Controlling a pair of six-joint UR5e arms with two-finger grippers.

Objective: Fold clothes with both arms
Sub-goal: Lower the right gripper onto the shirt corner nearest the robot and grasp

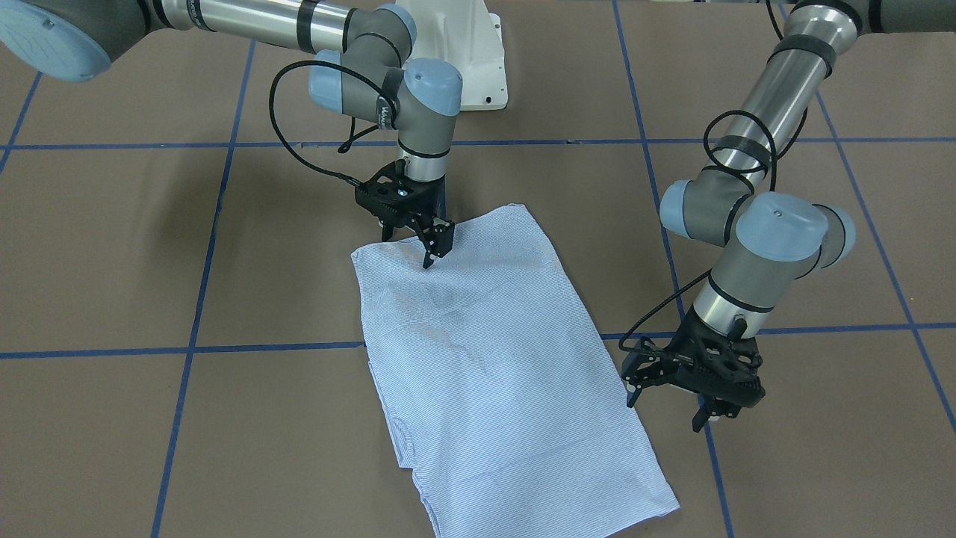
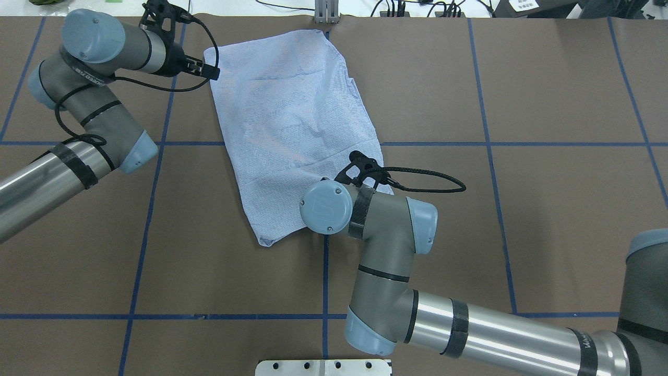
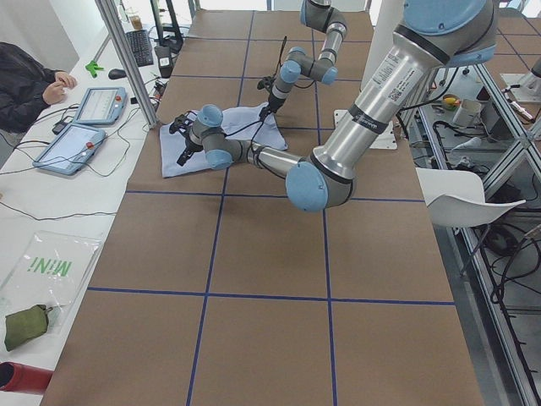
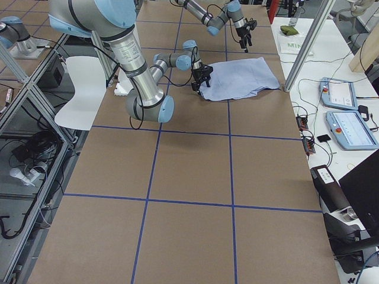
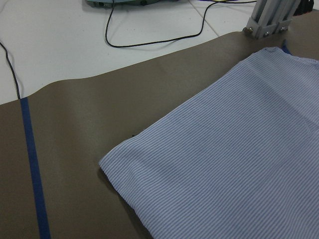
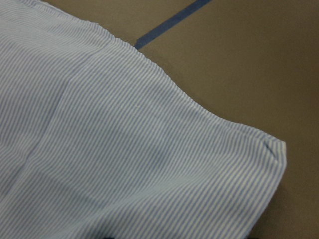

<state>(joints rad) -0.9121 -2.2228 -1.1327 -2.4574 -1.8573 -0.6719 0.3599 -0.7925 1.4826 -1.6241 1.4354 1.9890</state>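
The light blue-and-white striped shirt (image 1: 493,359) lies flat on the brown table, folded into a long rectangle; it also shows in the overhead view (image 2: 292,115). My left gripper (image 1: 665,407) is open and empty, low beside the shirt's long edge near its far corner (image 2: 209,70). The left wrist view shows that shirt corner (image 5: 224,159) lying on the table. My right gripper (image 1: 418,250) looks open, its fingertips down on the shirt's edge nearest the robot. In the overhead view my own wrist hides it. The right wrist view shows a shirt corner (image 6: 124,149).
Blue tape lines (image 1: 194,347) grid the brown table. The white pedestal base (image 1: 478,67) stands behind the shirt. A metal post (image 2: 326,13) stands at the far table edge. Tablets (image 3: 80,144) and a seated person (image 3: 25,80) are on the operators' side.
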